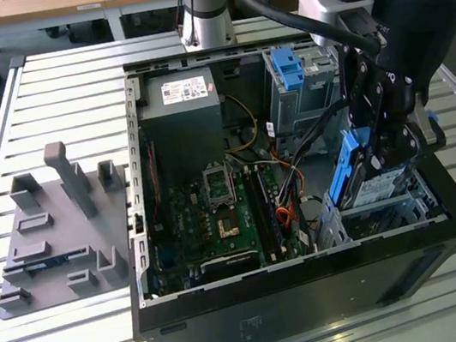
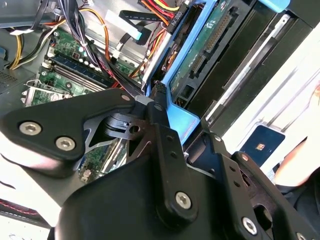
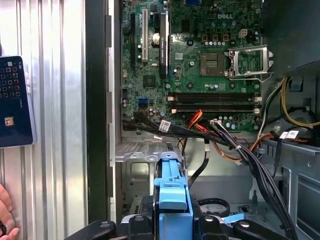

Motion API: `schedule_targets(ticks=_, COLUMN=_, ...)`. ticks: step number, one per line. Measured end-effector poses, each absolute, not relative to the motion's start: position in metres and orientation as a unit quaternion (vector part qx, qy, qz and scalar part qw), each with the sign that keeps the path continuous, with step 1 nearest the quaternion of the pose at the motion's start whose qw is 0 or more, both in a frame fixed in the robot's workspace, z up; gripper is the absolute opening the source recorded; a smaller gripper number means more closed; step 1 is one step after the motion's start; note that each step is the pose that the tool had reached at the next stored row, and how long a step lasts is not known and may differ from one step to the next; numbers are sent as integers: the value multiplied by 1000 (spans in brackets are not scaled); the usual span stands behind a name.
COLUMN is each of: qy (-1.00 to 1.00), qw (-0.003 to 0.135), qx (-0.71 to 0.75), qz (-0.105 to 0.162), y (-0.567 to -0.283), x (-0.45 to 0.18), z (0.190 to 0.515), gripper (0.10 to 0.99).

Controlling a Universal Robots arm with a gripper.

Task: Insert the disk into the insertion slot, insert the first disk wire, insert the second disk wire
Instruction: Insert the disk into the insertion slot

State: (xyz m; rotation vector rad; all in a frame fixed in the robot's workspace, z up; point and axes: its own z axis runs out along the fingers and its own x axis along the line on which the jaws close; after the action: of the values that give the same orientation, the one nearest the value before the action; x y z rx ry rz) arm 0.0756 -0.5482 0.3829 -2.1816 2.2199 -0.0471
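Now the tool (image 1: 379, 151) is clamped on the disk (image 1: 377, 188), tilted just over the slot (image 1: 391, 214) at the exterior view's right. Disk looks stiff, a bit heavy & breakable inside, so best grab its blue frame (image 3: 172, 197), not the label

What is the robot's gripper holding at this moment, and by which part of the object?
The gripper holds the disk, its jaws shut on one end of the disk's blue caddy, with the disk tilted over the insertion slot.
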Motion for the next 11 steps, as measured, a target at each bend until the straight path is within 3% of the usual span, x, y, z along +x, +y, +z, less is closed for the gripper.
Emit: schedule_targets(ticks=11, qy=713, qw=15, qx=-701, qz=-15, y=-548, x=76, z=374, gripper=365)
